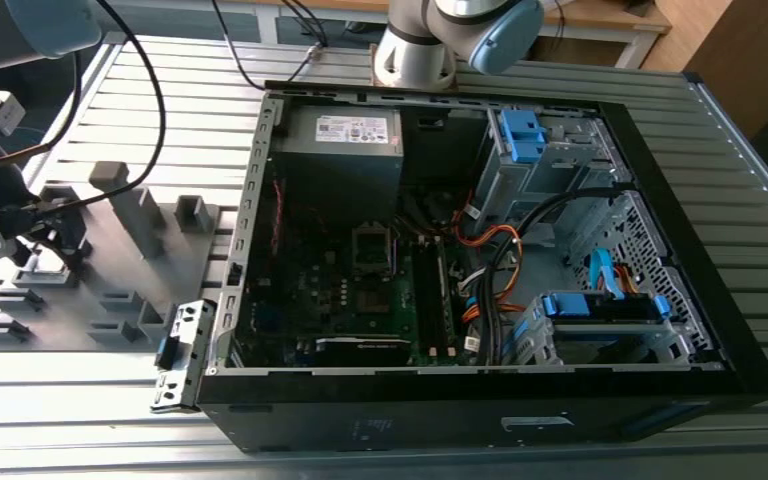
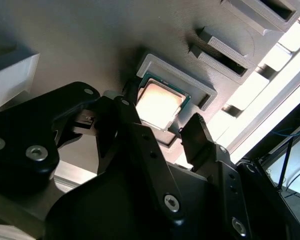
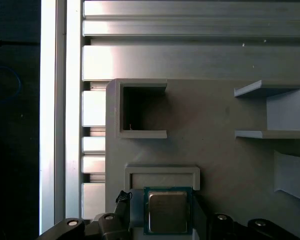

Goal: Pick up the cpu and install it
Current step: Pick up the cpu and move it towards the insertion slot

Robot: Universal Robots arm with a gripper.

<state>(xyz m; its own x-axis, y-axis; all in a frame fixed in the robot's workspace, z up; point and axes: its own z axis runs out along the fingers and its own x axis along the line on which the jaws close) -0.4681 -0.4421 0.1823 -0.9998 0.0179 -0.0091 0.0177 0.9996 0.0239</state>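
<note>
The cpu (image 2: 159,104), a thin square chip with a silver-grey top and green edge, lies in a raised grey holder (image 2: 190,80) on the grey fixture plate (image 3: 215,155); the first wrist view has the cpu (image 3: 167,212) too. My gripper (image 2: 162,112) is lowered over it, open, with one black finger (image 2: 129,102) on one side and the other finger (image 2: 196,131) on the opposite side. A thin gap shows beside the chip. In the exterior view my gripper (image 1: 40,240) is at the exterior view's left, over the fixture plate (image 1: 117,260).
The open computer case (image 1: 491,250) lies in the middle, with the motherboard's socket (image 1: 373,248), the grey power supply (image 1: 344,135), orange and blue cables (image 1: 491,270) and blue drive bays (image 1: 604,305). Grey blocks (image 1: 124,195) stand up from the plate. A second arm's base (image 1: 424,45) stands behind the case.
</note>
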